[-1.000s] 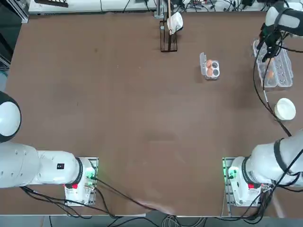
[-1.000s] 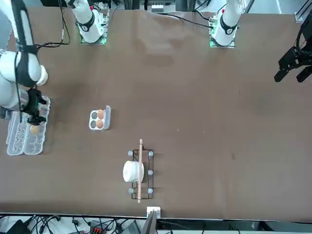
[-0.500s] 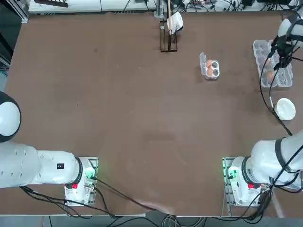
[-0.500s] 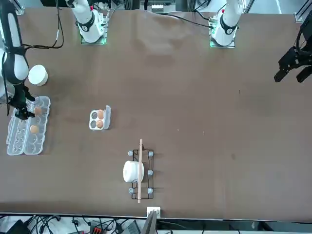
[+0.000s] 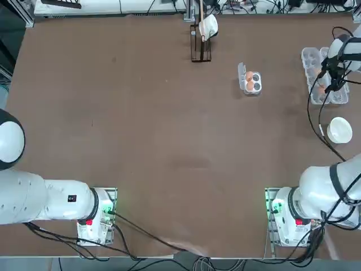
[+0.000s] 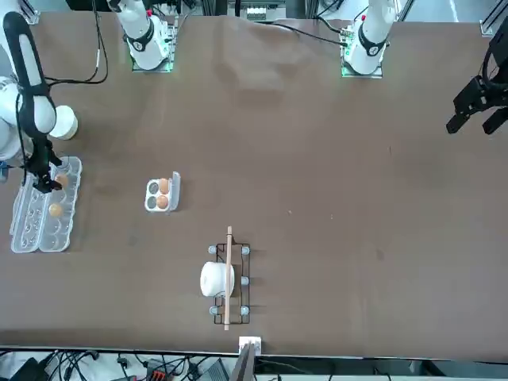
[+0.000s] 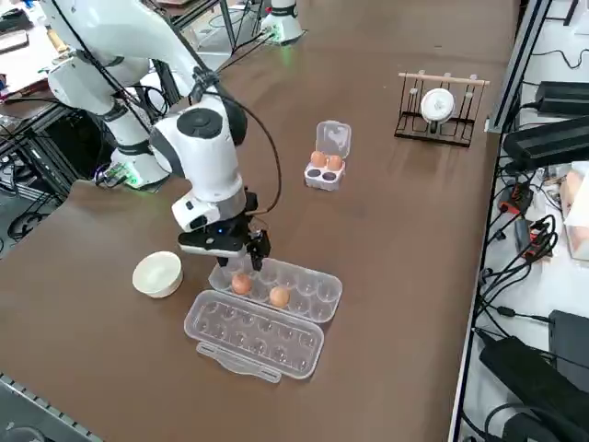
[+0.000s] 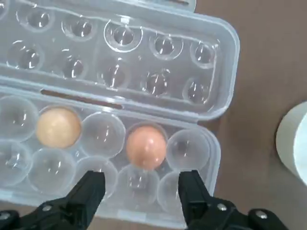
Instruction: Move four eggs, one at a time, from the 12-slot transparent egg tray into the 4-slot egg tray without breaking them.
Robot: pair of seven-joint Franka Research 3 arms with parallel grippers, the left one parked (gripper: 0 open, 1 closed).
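The 12-slot transparent egg tray lies open near the table's right edge, its lid folded flat beside it. Two eggs sit in one row of it with an empty cup between them: one orange-brown, one paler. My right gripper hovers just above the tray, open and empty, with its fingertips over the cups beside the orange-brown egg. The 4-slot egg tray stands farther left with its lid flap up. It holds two eggs in one row, and its other two cups are bare.
A round white bowl stands on the table close to the long tray's end, beside my arm. A dark wire rack with a white cup is at the far edge. Brown tabletop stretches between the two trays.
My right wrist swung out toward the table's right edge, then back a little over the long tray's bowl end. The eggs stayed where they were.
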